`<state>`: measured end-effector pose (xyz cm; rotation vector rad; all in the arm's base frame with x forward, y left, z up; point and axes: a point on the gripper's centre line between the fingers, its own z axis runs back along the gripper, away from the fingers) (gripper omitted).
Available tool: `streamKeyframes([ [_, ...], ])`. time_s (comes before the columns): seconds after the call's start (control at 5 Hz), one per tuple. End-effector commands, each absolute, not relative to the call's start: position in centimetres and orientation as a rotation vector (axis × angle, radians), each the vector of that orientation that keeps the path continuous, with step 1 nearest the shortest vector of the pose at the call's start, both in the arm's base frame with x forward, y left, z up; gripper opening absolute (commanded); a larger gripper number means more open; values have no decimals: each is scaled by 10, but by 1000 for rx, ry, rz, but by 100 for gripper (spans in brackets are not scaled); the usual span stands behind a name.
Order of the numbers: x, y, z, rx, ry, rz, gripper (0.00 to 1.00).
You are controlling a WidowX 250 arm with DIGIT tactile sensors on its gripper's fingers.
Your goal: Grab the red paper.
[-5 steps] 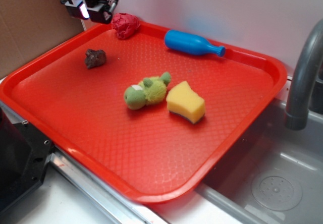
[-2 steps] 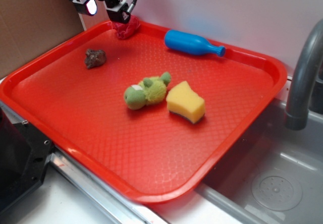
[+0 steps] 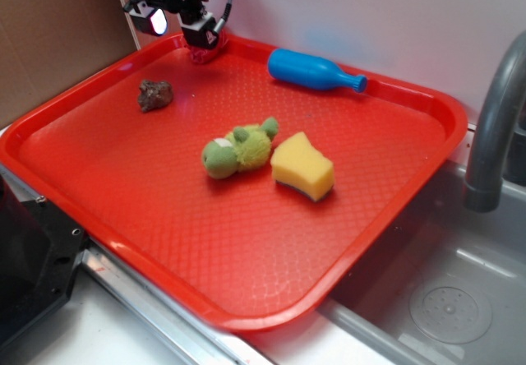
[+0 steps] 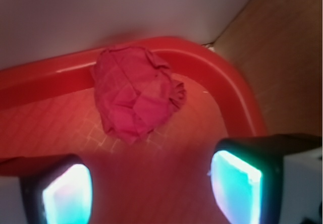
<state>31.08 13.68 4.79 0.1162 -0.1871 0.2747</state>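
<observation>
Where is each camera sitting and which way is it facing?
Exterior: in front of and above the flat red plastic tray, looking down toward the back wall; the hand hangs at the far left corner.
Wrist: on the hand, facing that corner; two glowing fingers frame the bottom.
Shared: the crumpled deep-red paper ball, mostly hidden in the exterior view.

- The gripper (image 3: 194,30) hangs over the tray's far left corner, pointing down.
- Its jaws stand spread apart.
- Both fingers (image 4: 237,183) glow cyan-white and grip nothing.
</observation>
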Motion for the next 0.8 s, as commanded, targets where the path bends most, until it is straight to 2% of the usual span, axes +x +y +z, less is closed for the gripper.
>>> streamKeyframes([
  [0.0,327,153,39,151,-219,270,100],
  [0.6,343,152,10,136,-176,247,100],
])
